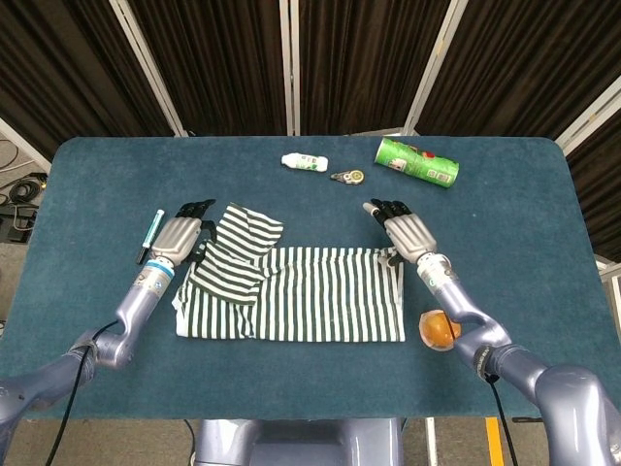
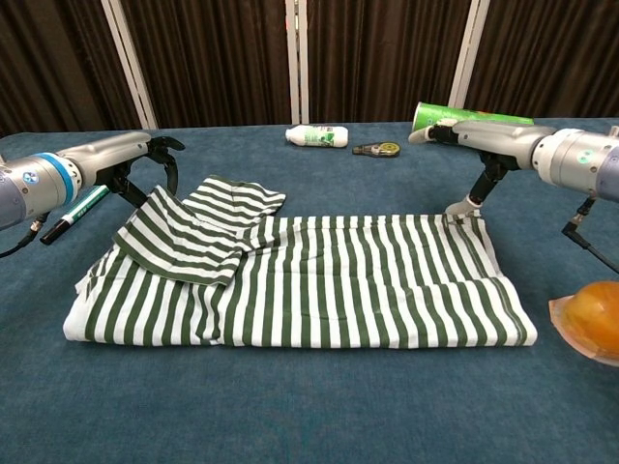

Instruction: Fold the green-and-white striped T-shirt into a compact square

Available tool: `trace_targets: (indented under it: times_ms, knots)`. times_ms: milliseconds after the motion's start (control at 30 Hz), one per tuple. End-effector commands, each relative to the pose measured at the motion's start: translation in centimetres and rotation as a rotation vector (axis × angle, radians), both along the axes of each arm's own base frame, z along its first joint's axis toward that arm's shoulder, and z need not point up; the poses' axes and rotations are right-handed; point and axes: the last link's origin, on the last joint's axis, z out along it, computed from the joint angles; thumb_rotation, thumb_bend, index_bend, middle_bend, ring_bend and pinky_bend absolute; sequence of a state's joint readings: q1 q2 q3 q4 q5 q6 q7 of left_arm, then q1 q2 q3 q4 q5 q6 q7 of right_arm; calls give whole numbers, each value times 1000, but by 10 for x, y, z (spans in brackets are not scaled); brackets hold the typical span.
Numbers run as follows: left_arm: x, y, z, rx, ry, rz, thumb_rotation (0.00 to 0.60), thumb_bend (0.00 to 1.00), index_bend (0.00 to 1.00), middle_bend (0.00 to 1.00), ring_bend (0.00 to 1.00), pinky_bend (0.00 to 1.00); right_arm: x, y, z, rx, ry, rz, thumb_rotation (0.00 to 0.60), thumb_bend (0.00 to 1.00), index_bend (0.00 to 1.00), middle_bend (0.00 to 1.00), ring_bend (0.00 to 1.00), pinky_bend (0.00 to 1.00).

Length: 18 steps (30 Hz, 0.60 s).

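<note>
T-shirt (image 2: 319,280) lies mid-table as a wide band w/ sleeve flap tucked over, approx. halfway to square; left hand (image 2: 145,159) pinches far-left edge, right hand (image 2: 474,135) fingers splayed, thumb on far-right corner, grip unclear.

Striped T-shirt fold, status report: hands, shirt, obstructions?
Left hand pinching a folded flap. Right hand fingers extended, thumb on far corner. T-shirt partly folded. Orange beside it.

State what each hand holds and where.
Left hand grips the striped T-shirt at its far left folded corner. Right hand only presses the far right corner with its thumb; fingers extended.
</note>
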<state>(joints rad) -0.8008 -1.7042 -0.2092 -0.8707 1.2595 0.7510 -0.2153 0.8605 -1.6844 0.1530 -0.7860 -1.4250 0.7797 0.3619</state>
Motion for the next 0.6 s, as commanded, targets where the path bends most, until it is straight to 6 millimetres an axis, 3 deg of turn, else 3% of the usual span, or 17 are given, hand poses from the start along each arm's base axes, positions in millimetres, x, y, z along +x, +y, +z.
trace_targets:
  times_ms: [33,300,600]
  knots:
    - [0,2,1,-2,10,0,600,675,838,0,0,0,-3,17,27,-42,-41,45,600,89,0,0,0,0]
    - [-4,6,-3,-13,35,35,600,675,837,0,0,0,-17,79,76,-85,-80,61,600,60,0,0,0,0]
    - [-5,12,-4,7,29,55,600,674,837,0,0,0,-34,136,105,-148,-60,28,600,37,2,0,0,0]
